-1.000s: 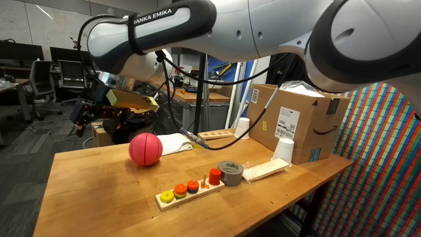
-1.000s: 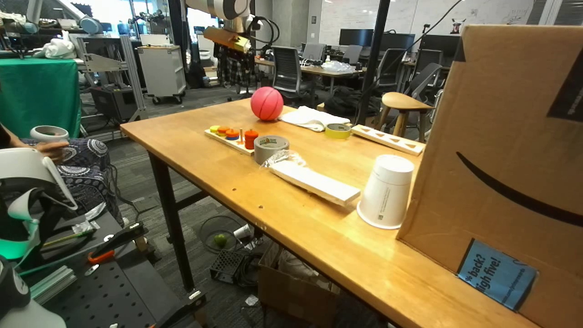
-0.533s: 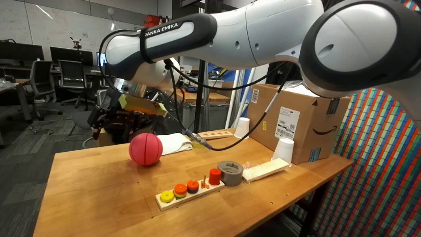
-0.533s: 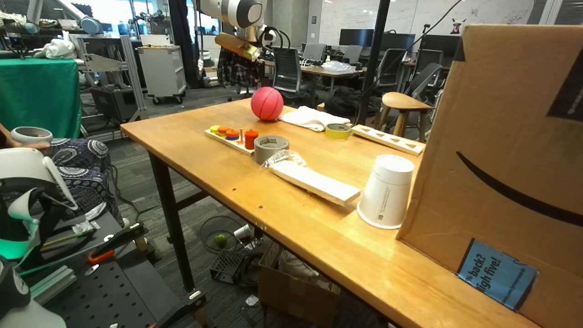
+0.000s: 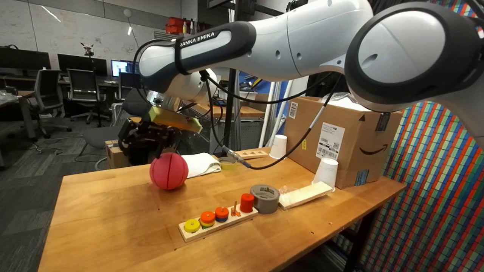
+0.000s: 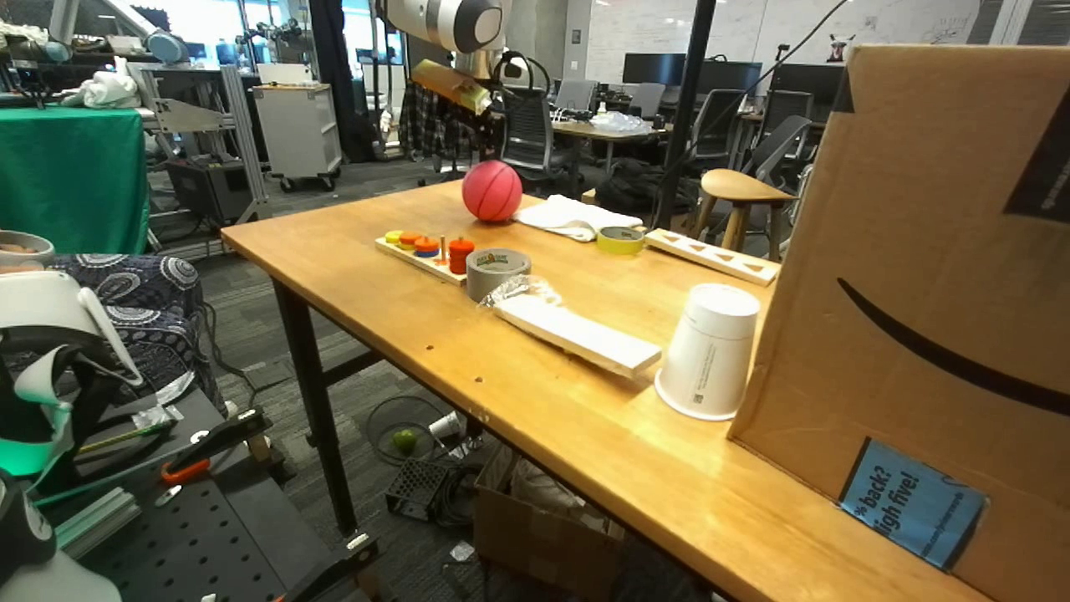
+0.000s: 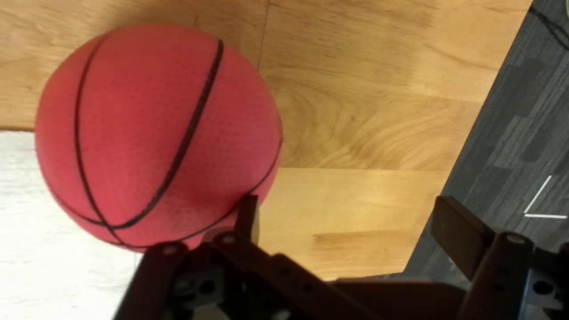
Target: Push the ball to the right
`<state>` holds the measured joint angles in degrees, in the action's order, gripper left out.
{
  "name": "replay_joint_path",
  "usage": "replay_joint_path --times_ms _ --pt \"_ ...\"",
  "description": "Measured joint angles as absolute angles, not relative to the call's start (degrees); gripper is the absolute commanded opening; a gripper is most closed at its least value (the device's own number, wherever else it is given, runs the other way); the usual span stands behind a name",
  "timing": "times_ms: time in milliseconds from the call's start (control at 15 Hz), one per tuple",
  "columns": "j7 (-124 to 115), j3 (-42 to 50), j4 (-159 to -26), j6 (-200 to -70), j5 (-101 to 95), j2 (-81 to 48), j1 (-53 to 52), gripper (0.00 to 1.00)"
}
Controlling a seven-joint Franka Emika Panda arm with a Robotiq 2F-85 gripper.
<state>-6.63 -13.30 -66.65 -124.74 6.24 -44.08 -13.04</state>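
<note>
Wrist cam, L to R: the ball (image 7: pixel 155 133) fills most of the L half, w/ white cloth (image 7: pixel 58 266) at its lower L. Next is your gripper (image 7: pixel 344 222), spread wide w/ nothing held: finger no. 1 (image 7: pixel 246 218) overlaps the ball's lower R edge (you can't tell if it's touching), then a big gap w/ table (image 7: pixel 364 133) showing thru, then finger no. 2 (image 7: pixel 460 235), partly against the floor (image 7: pixel 529 146).

In an exterior view, L to R: your gripper hangs at the L w/ a yellowish block (image 5: pixel 174 118) above it; its lowest tip is just beside the ball's upper L. The ball's on the table, L part, near the far edge, & the cloth lies just R of it. Closer to cam you've got a wood peg tray (image 5: pixel 216 227) w/ yellow, orange, blue & red pcs (image 5: pixel 207 219). Further back: a yellow tape roll (image 5: pixel 228 166) & a wood strip (image 5: pixel 251 157) w/ triangular cutouts. Then a grey tape roll (image 5: pixel 266 204) at the tray's R end, 1 upside-down white cup (image 5: pixel 278 147) in back, a pale plank (image 5: pixel 306 195), cup no. 2 (image 5: pixel 326 173) just behind it, & a cardboard box (image 5: pixel 348 128) at the R.
</note>
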Motion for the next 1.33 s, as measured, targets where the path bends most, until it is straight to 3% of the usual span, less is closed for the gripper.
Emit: replay_joint_path --times_ms 467,933,1333 --pt "-10.8 -11.7 -71.3 -124.0 6.0 -40.7 -10.3 1.0" --pt "-19.0 0.9 -87.5 -120.9 -1.4 -26.0 -9.0 1.0" --pt "-22.2 1.2 -96.2 -119.5 -9.4 -16.3 -10.2 1.0"
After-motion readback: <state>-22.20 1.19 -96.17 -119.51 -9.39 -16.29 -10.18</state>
